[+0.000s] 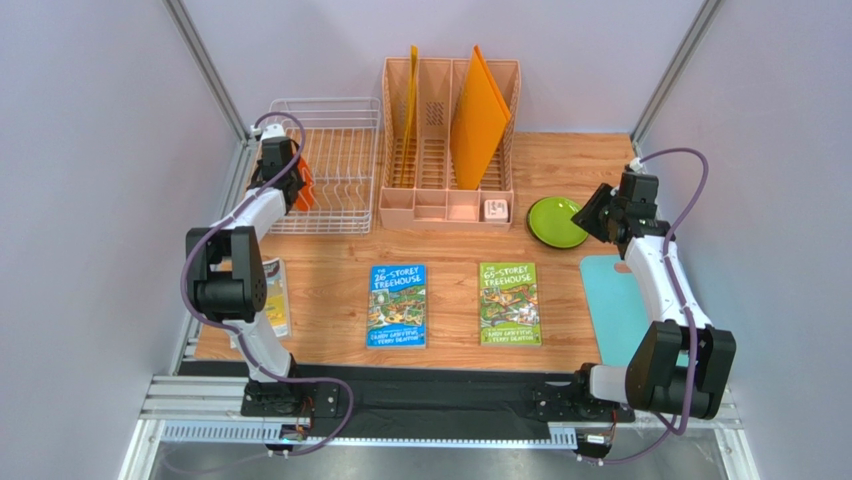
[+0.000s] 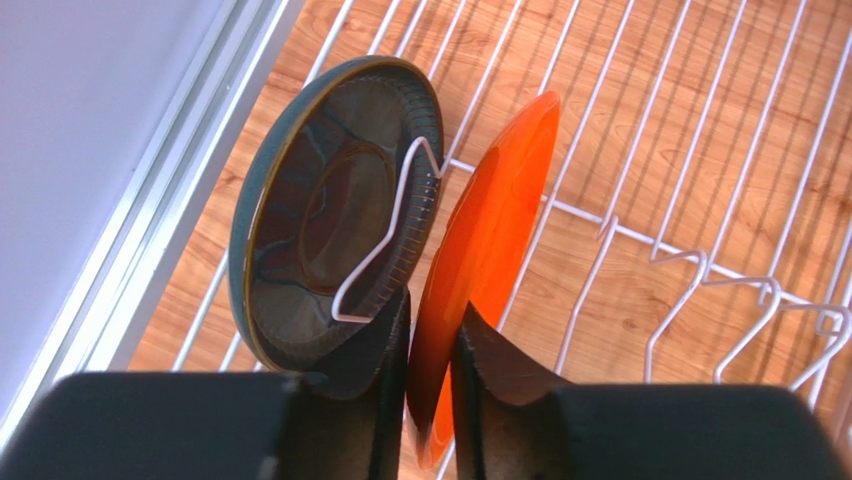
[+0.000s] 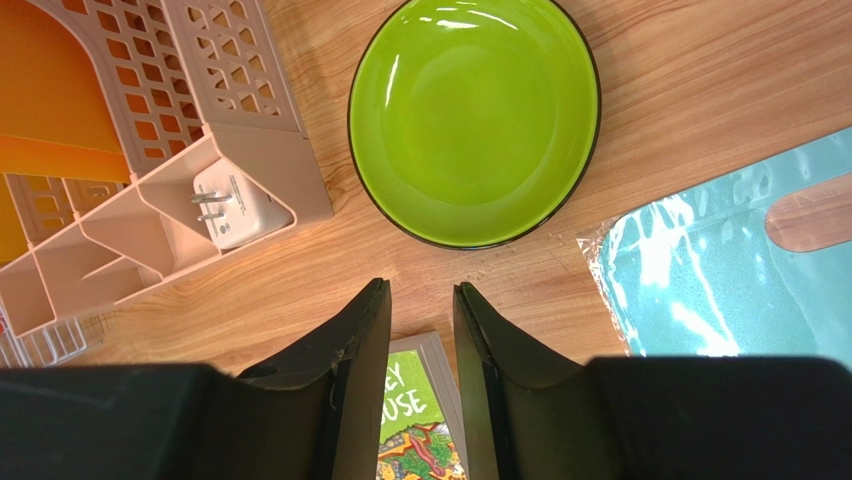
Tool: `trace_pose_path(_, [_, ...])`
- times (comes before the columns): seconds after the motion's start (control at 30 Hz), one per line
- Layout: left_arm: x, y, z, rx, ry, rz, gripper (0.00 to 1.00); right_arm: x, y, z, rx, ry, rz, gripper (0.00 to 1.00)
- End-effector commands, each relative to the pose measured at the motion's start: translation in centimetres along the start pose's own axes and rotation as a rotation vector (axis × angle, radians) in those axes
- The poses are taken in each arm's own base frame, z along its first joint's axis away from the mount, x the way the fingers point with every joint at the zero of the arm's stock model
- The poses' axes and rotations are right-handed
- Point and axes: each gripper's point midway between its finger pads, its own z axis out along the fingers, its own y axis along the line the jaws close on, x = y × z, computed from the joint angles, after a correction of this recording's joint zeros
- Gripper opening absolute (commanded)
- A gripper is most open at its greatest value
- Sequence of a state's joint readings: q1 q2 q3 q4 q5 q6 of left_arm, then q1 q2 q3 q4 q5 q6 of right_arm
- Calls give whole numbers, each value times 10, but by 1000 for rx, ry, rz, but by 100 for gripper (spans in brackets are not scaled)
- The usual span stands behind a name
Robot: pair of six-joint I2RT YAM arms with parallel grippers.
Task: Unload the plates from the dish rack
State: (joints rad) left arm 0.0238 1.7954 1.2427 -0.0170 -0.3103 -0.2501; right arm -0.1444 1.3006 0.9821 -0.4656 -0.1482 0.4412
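Two end effectors | left end effector [image 2: 435, 312] pinches orange plate [image 2: 500, 200] rim | right end effector [image 3: 421, 292] narrow, empty

Table [image 1: 450, 300]: rack [image 1: 340, 130], organizer [image 1: 447, 205], green plate [image 1: 556, 222], 3 books [image 1: 397, 305]

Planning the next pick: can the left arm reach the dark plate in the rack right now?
Probably not yet: the left gripper has its jaws around the orange plate, standing right beside the dark plate in the dish rack.
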Motion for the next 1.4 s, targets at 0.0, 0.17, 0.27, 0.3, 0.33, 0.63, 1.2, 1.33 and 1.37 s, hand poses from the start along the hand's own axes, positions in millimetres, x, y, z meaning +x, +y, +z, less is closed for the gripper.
trace_pose_path(0.0, [-33, 0, -14, 11, -83, -30, 15, -10, 12, -6, -35, -42, -35, 34])
trace_pose_path(0.17, [-43, -1, -30, 43, -110, -25, 0, 4, 38, -13, -101, -10, -117, 44])
trace_pose_path(0.27, [-52, 3, -44, 40, -140, -22, 0, 10, 54, -19, -132, 1, -168, 52])
trace_pose_path(0.3, [-59, 5, -52, 40, -161, -20, 0, 16, 68, -22, -165, 8, -198, 53])
trace_pose_path(0.33, [-61, 8, -56, 32, -168, -18, 0, 18, 73, -24, -171, 5, -210, 54])
trace_pose_path(0.63, [-90, 33, -121, -7, -269, -43, 0, 53, 167, -57, -389, 27, -345, 59])
trace_pose_path(1.2, [-25, -78, -210, 738, -72, -342, 0, 149, 327, -59, -899, 227, -332, 60])
trace_pose_path(1.33, [-16, -103, -233, 870, -35, -352, 0, 164, 347, -48, -965, 278, -306, 60])
trace_pose_path(1.37, [-16, -106, -238, 894, -39, -359, 0, 163, 354, -49, -996, 265, -302, 60])
